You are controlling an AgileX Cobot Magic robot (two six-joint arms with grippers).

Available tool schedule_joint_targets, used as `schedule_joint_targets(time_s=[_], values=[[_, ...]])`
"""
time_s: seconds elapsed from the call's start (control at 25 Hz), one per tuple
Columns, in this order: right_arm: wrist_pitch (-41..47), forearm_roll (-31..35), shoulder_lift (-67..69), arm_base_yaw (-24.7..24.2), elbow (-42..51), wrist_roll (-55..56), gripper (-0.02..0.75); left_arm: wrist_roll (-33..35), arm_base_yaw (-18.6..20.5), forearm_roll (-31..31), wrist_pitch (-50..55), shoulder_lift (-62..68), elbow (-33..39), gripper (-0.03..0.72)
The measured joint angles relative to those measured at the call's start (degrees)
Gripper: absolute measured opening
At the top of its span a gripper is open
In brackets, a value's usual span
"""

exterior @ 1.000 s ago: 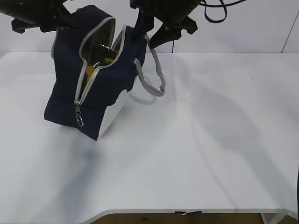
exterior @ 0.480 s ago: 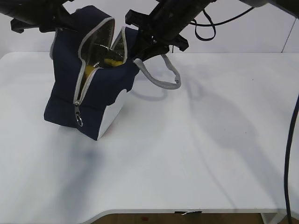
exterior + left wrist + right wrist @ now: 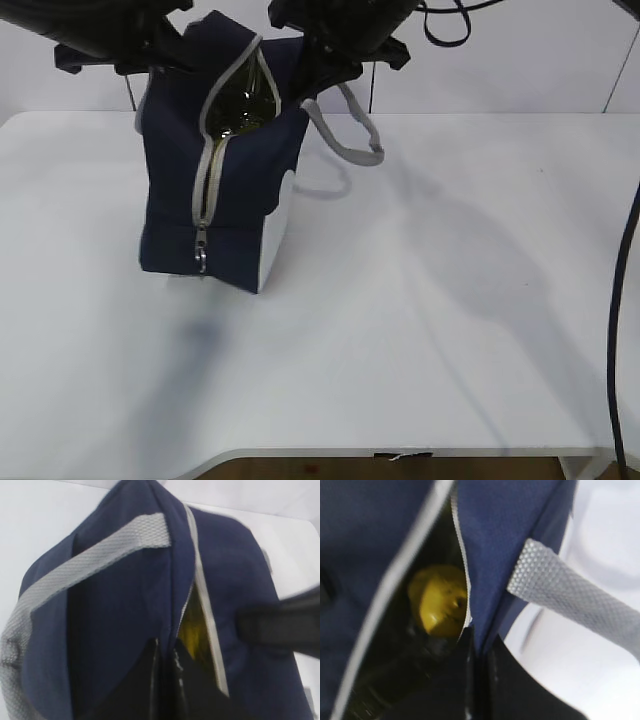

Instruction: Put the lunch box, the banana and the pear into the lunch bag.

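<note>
The navy lunch bag stands upright on the white table, its zipper open at the top. My left gripper is shut on the bag's left rim, seen close in the left wrist view. My right gripper is shut on the right rim by the zipper band. The yellow pear lies inside the bag. A yellow patch also shows through the opening; I cannot tell which fruit it is. The lunch box is hidden.
A grey strap handle hangs off the bag's right side and crosses the right wrist view. The ring zipper pull hangs low on the bag's front. White table spreads to the right and front.
The right gripper closed on the bag's right rim. The bag moved right, stood more upright, and its opening narrowed.
</note>
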Motion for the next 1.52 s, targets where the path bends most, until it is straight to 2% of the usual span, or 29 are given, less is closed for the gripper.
schedule_joint_targets(time_s=[0.28, 0.32, 0.48, 0.72, 1.04, 1.24, 1.52], values=[[1.61, -7.70, -3.62, -2.22, -0.64, 0.11, 0.008, 0.59, -6.81, -1.26, -3.73, 0.00, 0.00, -0.001], [1.61, -8.53, -5.50, -2.80, 0.42, 0.11, 0.008, 0.59, -8.73, -1.84, -5.28, 0.00, 0.00, -0.001], [1.51, -9.56, -9.07, -3.52, 4.87, -0.32, 0.008, 0.59, -10.98, -3.01, -7.19, 0.00, 0.00, -0.001], [1.32, -13.60, -16.16, -3.72, 18.17, -3.85, 0.008, 0.59, -14.29, -3.50, -7.62, 0.00, 0.00, -0.001], [1.27, -16.89, -19.29, -3.80, 20.93, -4.88, 0.008, 0.59, -18.85, -4.14, -10.54, 0.45, 0.00, -0.001], [1.27, -18.73, -21.19, -3.80, 21.24, -5.00, 0.008, 0.63, -19.95, -6.16, -11.26, 1.40, 0.00, -0.001], [1.16, -19.63, -21.68, -3.80, 27.75, -6.07, 0.008, 0.72, -19.99, -6.41, -11.04, 2.54, 0.00, -0.001]])
